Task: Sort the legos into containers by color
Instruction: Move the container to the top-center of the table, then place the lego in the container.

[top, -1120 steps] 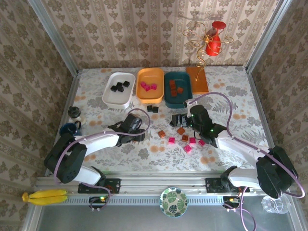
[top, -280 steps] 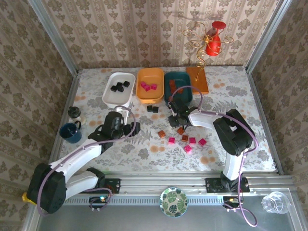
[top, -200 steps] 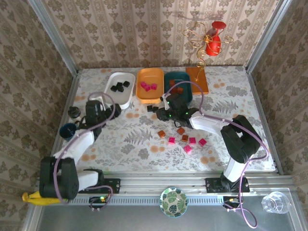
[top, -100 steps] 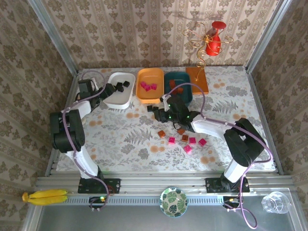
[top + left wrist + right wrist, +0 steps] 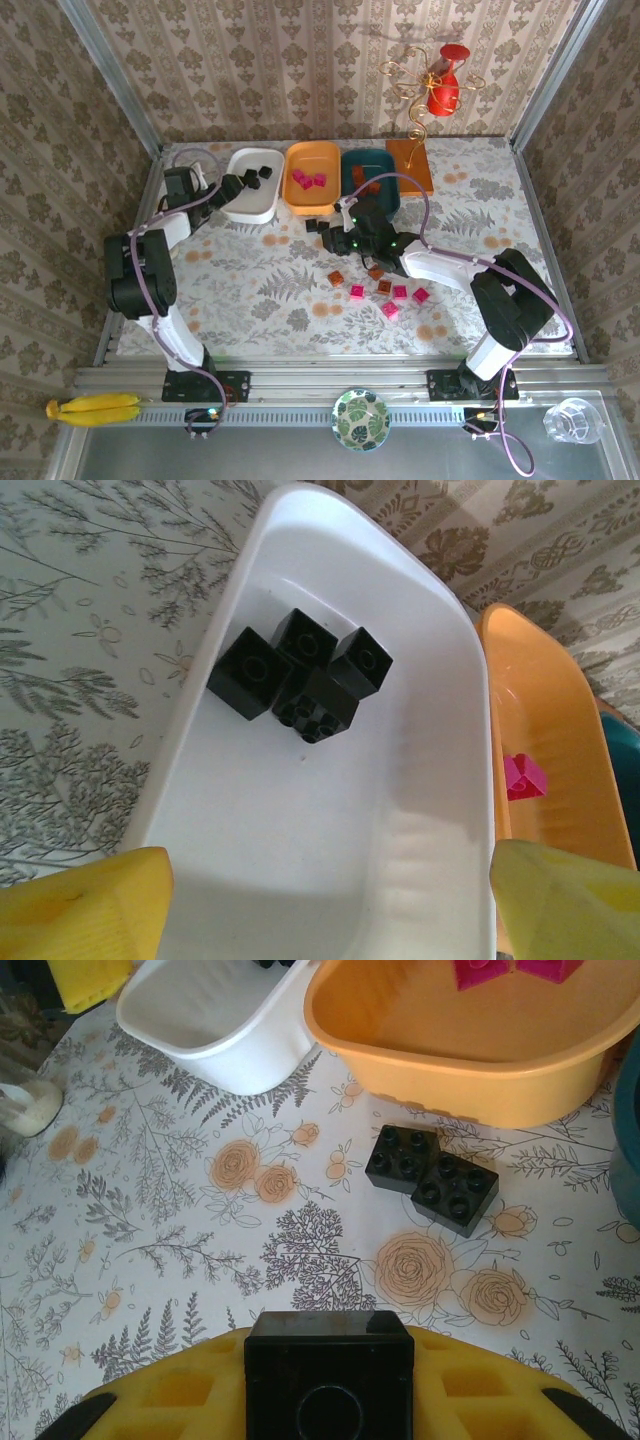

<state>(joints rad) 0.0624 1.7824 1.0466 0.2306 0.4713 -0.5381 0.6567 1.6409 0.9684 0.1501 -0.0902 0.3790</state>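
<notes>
Floral-patterned counter (image 5: 270, 290) below, our right jaws pinch a black brick (image 5: 329, 1365) by its flat sides: light, rigid, slick plastic, we judge. Our left jaws stand spread above the white tray (image 5: 420, 810), where four black bricks (image 5: 300, 675) lie.

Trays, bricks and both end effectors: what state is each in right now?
Left end effector: open, empty.
Right end effector: shut on black brick.
White tray: holds four black bricks.
Orange-yellow tray: holds pink bricks.
Teal tray: holds orange-brown bricks.
Two black bricks: loose on table.
Mixed bricks: loose on table.
</notes>
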